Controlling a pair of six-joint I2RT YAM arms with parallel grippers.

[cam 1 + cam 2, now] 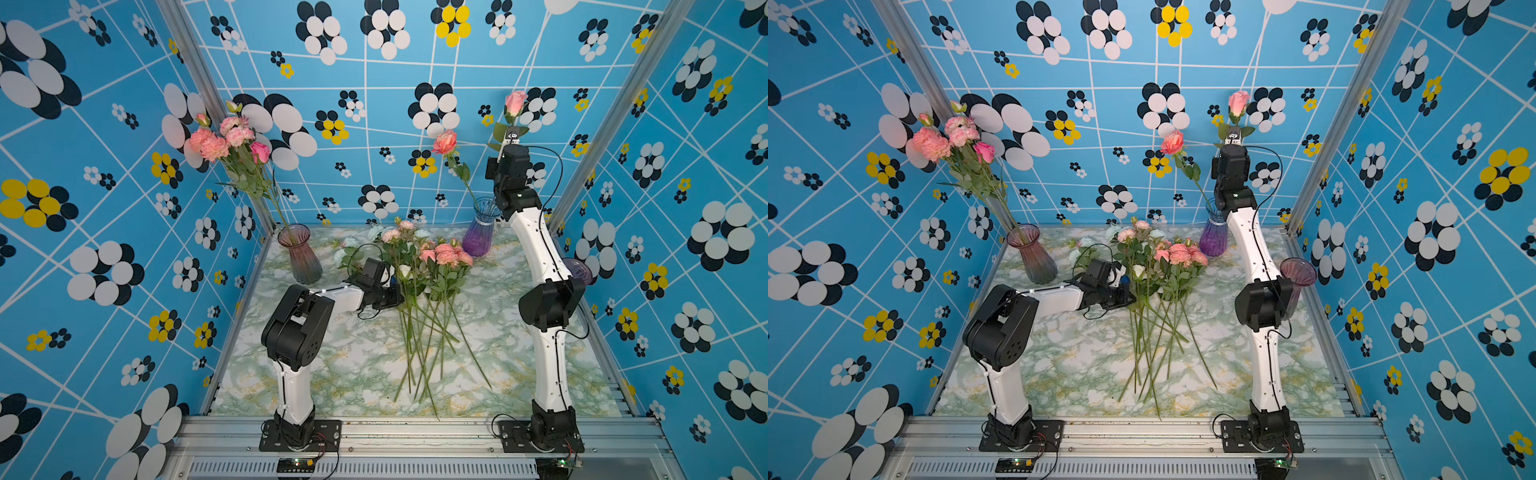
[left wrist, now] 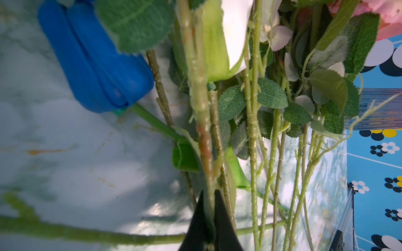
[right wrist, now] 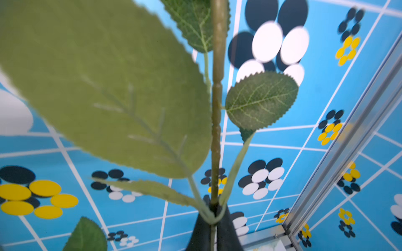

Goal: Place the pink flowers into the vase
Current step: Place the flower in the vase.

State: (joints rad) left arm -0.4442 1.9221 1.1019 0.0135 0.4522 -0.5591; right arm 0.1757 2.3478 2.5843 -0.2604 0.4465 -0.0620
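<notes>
Pink rose [image 1: 515, 103] stood pinched upright in the right gripper [image 1: 512, 140], aloft near the purple vase [image 1: 480, 240]; the left gripper [image 2: 210, 196] clamped 1 stem [image 2: 204, 139] among pink flowers [image 1: 446, 253] piled on the marble table [image 1: 332, 365].

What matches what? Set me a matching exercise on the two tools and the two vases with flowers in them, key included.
Things:
1. right tool
2. left tool
3. purple vase
4. pink vase

States:
A. holds a bunch of pink flowers
B. shut on a stem in the pile lying on the table
C. holds a single coral rose
D. shut on the stalk of a pink rose, held high

Pairs: 1-D, 2-B, 3-C, 4-A.
</notes>
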